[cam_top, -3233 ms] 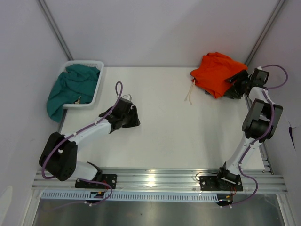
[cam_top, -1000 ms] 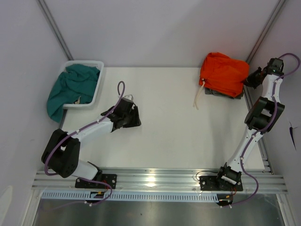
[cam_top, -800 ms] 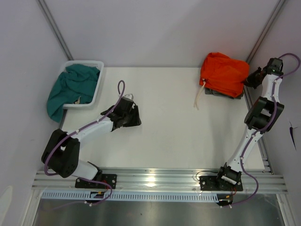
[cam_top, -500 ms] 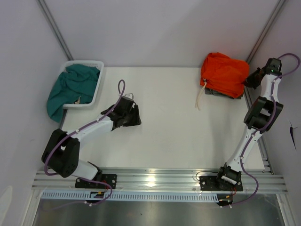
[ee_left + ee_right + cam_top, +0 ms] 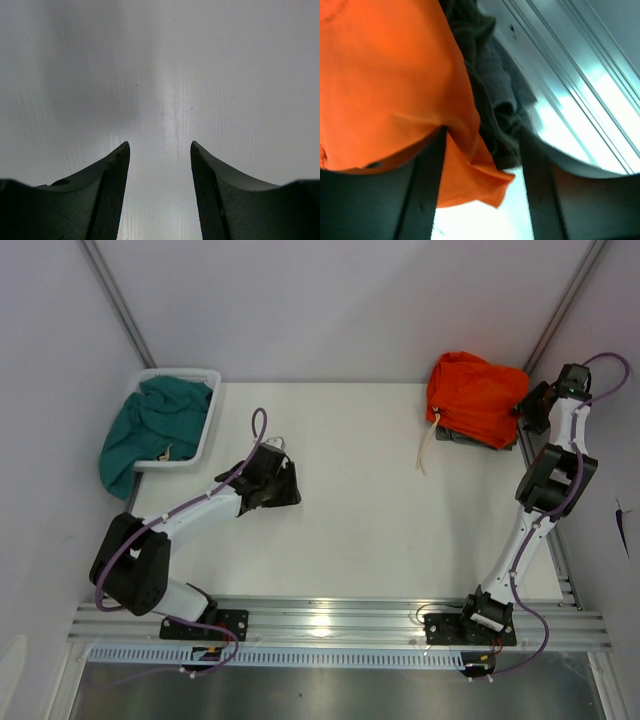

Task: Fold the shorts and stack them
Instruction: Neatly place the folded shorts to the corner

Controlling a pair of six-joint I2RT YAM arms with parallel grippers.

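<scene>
Found the orange shorts point(image 5: 476, 395) bundled at the far right corner of the table point(image 5: 400, 520), atop a dark olive garment point(image 5: 490, 95). Saw the right gripper point(image 5: 482, 132) beside them with fingers spread, a loose orange corner between. Saw the left gripper point(image 5: 160, 145) likewise spread over bare table, well apart.

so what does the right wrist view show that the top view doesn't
Only the right wrist view: close up, a loose corner of the orange shorts sits between the parted jaws of the right gripper, and the folds of the dark garment beneath them are visible. Only the top view: the teal garment spilling over the white basket, the left gripper over the bare table, and the white drawstring trailing off the shorts. Both: the orange shorts lying on the dark garment.
</scene>
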